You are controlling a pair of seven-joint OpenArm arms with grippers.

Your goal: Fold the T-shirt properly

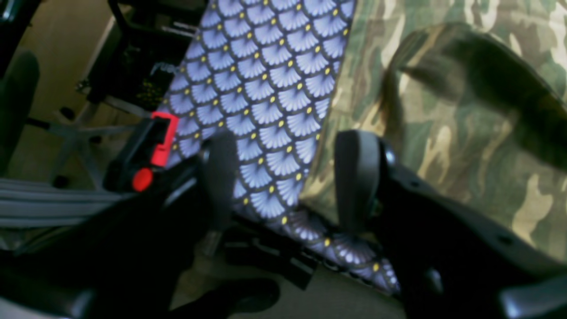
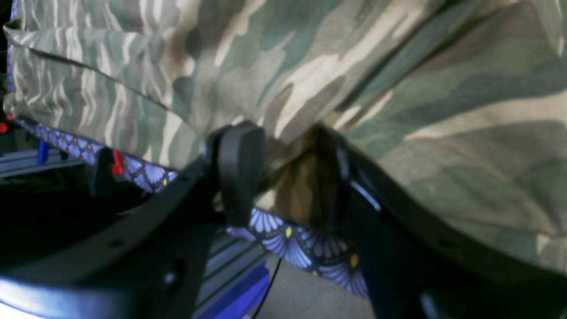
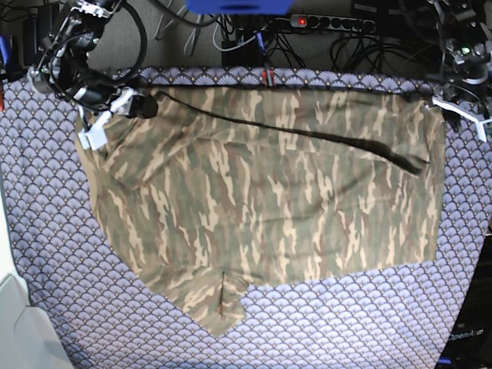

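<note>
The soft camouflage-print T-shirt (image 3: 261,207) lies spread across the bench's purple scallop-patterned tablecloth (image 3: 384,323), one sleeve pointing toward the near edge. At its far corner the right end effector (image 2: 283,177) hangs part open around a bunched fold of that cloth. The left end effector (image 1: 288,177) hangs part open beside the shirt's opposite edge, gripping nothing.

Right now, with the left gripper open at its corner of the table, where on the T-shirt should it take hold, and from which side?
Probably the T-shirt corner nearest the left gripper, at the far edge of the tablecloth. There the cloth ends in a free edge lying flat. Come in low from the bare tablecloth side, so one finger can slide under. The right gripper is still open at the opposite corner.
</note>
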